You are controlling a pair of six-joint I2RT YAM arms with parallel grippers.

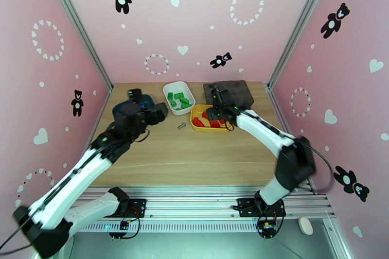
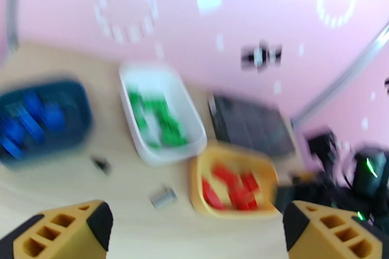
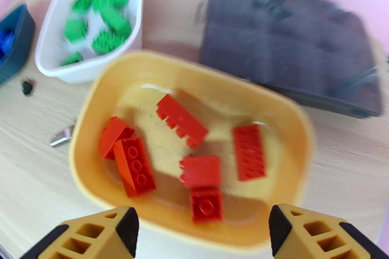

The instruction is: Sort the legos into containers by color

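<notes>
Red legos (image 3: 185, 121) lie in the yellow container (image 3: 194, 65), with my right gripper (image 3: 204, 235) open just above its near rim and nothing between its fingers (image 3: 92, 235). From above, that gripper (image 1: 216, 107) hovers over the yellow container (image 1: 193, 124). Green legos (image 3: 102, 22) fill the white container (image 3: 73, 68), seen from above at the table's back (image 1: 166, 91). Blue legos (image 2: 29, 119) sit in the dark teal container (image 2: 73, 109). My left gripper (image 1: 148, 102) hangs open and empty over the wood to the right of that teal container (image 1: 115, 108). The left wrist view is blurred.
A silver screw (image 1: 181, 126) lies on the wood just left of the yellow container, and a small black one (image 2: 100, 164) lies near the teal container. The dark grey organizer box (image 1: 228, 91) stands behind the yellow container. Pink walls close in three sides.
</notes>
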